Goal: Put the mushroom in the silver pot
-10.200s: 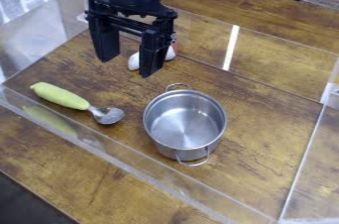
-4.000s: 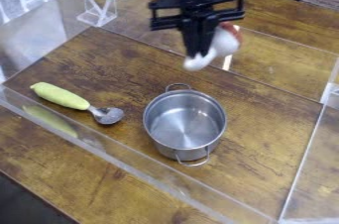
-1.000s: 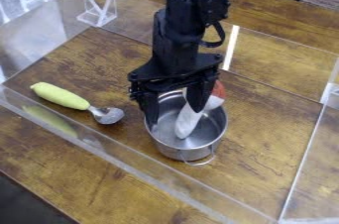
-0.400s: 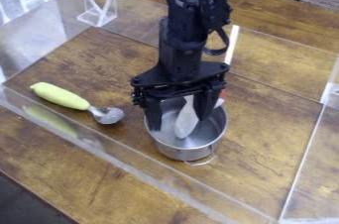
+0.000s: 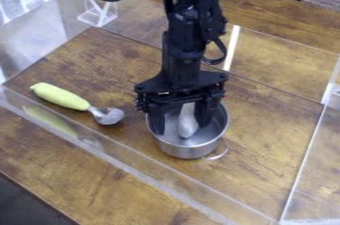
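Your gripper [image 5: 182, 109] is hanging spread wide over the silver pot [image 5: 185, 136], the mushroom [image 5: 188, 123] standing inside between the fingers; lifting carelessly risks snagging the rim.

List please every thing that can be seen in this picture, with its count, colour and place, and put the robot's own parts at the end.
silver pot: one, shiny steel, on the wooden table, front centre.
mushroom: one, white stem showing, standing inside the pot between the claw fingers; cap hidden.
spoon: one, yellow-green handle and metal bowl, on the table left of the pot.
table: one, dark brown wood.
clear panels: transparent, along the table edges.
claw: one, black, pointing down into the pot, wide open.
arm: one, black, above the pot.
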{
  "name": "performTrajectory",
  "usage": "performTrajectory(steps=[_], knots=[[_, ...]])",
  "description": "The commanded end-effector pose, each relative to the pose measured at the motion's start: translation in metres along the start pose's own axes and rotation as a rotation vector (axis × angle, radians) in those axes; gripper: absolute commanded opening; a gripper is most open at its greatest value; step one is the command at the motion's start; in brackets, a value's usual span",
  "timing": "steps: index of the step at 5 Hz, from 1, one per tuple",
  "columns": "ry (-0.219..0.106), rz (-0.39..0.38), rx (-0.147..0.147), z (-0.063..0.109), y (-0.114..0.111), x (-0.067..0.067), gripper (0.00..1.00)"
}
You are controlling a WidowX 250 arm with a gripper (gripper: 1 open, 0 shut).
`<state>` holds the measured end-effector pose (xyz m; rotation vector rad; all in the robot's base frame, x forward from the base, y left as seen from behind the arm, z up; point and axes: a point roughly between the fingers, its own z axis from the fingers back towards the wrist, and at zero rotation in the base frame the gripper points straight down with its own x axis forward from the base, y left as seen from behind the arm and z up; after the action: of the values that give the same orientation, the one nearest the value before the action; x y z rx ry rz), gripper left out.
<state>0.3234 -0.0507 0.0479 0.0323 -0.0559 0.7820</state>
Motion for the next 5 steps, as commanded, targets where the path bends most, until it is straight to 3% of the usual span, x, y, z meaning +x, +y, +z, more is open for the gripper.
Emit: performTrajectory(steps=[1,2,5], knots=[[-0.028,0.032,-0.041,0.015,0.007,0.011,1.0],[-0.021,0.041,-0.04,0.016,0.018,0.011,1.0],[0.003,0.007,-0.067,0.027,0.017,0.01,1.0]])
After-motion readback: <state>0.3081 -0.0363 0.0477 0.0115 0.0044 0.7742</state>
